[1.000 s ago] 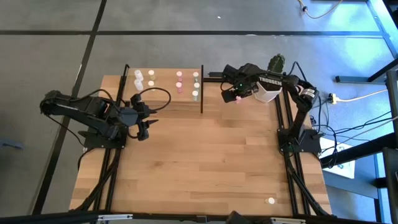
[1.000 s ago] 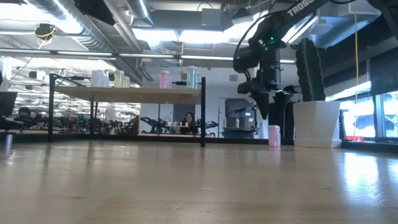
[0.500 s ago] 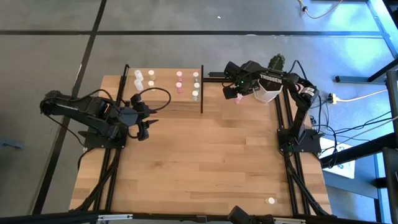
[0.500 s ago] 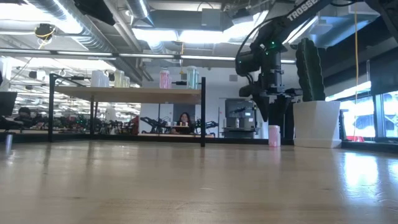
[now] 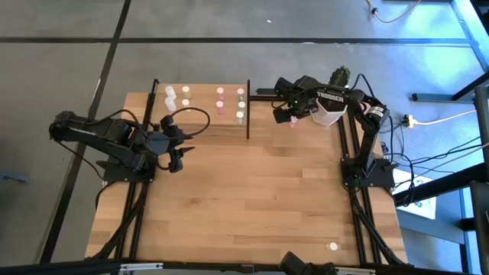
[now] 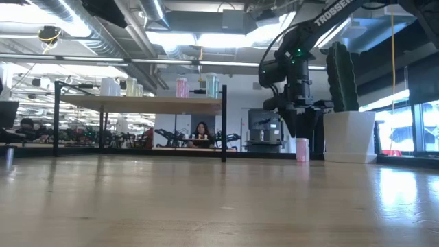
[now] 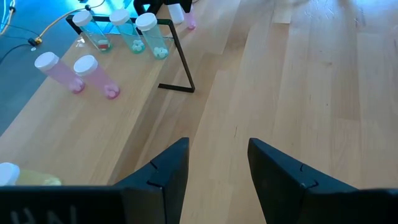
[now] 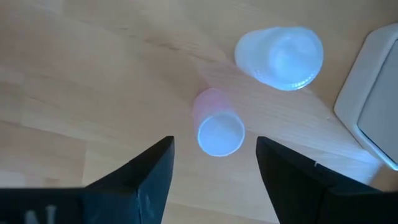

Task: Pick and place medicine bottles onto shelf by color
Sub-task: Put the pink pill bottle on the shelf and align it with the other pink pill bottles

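Note:
A pink medicine bottle (image 8: 217,129) with a white cap stands upright on the table (image 5: 252,198), just right of the shelf (image 5: 202,116). My right gripper (image 8: 214,167) hovers above it, open and pointing down, one finger on either side, touching nothing; the low view shows the fingertips (image 6: 300,130) above the bottle (image 6: 301,149). A whitish bottle (image 8: 280,53) stands next to the pink one. White, yellow, pink and green bottles (image 5: 219,100) stand on the shelf. My left gripper (image 7: 217,169) waits open by the shelf's near left corner (image 5: 177,158).
A white pot with a cactus (image 5: 330,107) stands just to the right of my right gripper; its corner (image 8: 373,106) is close to the whitish bottle. The shelf's black corner post (image 5: 247,114) stands left of the pink bottle. A lone white bottle (image 5: 332,247) sits at the near right.

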`<action>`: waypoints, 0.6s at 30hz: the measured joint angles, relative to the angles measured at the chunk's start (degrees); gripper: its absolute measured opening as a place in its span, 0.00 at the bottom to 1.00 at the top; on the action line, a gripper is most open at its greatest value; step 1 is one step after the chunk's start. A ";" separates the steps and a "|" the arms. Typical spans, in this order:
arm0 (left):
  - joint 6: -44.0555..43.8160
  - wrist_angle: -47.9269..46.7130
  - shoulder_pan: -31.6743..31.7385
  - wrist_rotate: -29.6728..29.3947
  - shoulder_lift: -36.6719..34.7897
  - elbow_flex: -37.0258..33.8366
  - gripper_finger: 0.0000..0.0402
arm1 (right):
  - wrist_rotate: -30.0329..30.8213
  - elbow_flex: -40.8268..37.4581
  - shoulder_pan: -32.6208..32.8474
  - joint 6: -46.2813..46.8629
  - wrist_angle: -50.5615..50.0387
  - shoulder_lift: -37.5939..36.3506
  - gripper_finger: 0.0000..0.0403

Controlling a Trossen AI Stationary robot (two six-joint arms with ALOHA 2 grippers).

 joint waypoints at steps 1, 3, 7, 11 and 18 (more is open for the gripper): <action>0.00 -0.02 0.00 0.01 0.01 0.00 0.39 | -0.04 0.00 -0.06 0.00 -0.02 0.00 0.57; 0.00 -0.02 0.00 0.01 -0.01 0.00 0.39 | 0.02 0.00 -0.07 0.02 -0.04 0.00 0.57; -0.01 -0.01 0.00 0.01 0.01 0.00 0.39 | 0.02 0.00 -0.10 0.01 0.53 0.00 0.57; 0.00 -0.02 0.00 -0.02 0.01 0.00 0.39 | 0.03 0.00 -0.18 0.02 0.58 0.00 0.57; -0.02 -0.02 0.00 0.00 0.00 0.00 0.39 | -0.08 0.00 -0.16 0.59 0.96 0.00 0.57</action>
